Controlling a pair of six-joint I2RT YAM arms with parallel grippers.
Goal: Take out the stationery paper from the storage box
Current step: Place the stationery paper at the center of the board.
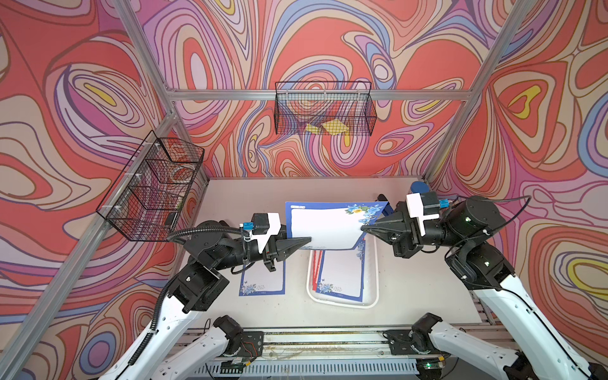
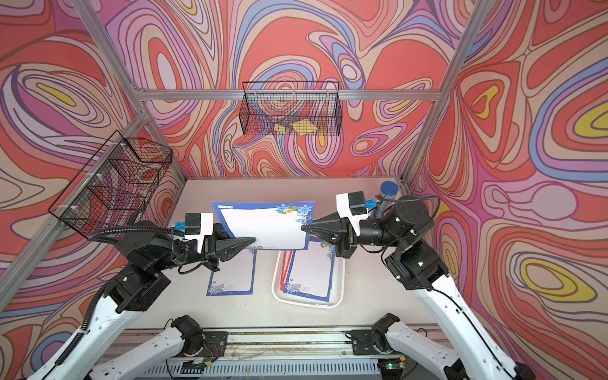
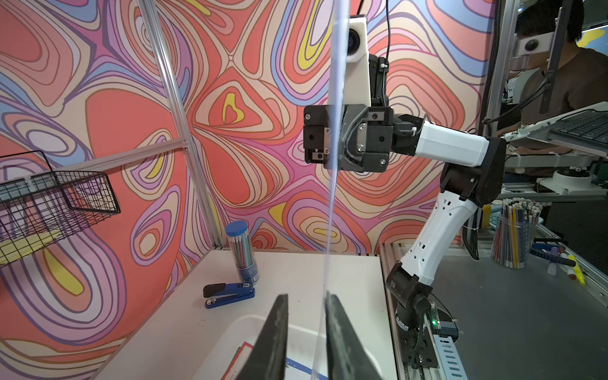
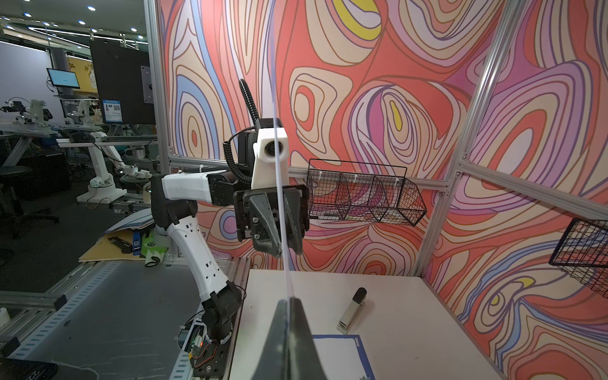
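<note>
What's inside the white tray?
A blue-bordered sheet lies on top in the storage box, with red-edged sheets peeking out beneath. The lifted sheet hides its far end; how many lie underneath is covered.

We see a black wire basket (image 1: 324, 110) on the back wall holding yellow paper pieces (image 1: 329, 127), and a compartmented wire basket (image 1: 151, 190) on the side wall. On the table (image 1: 411, 289), a blue-capped pencil tube (image 3: 241, 253) stands just beside a blue stapler (image 3: 228, 294).

Two baskets (image 1: 324, 108) (image 1: 151, 187), one storage box (image 1: 371, 273)
</note>
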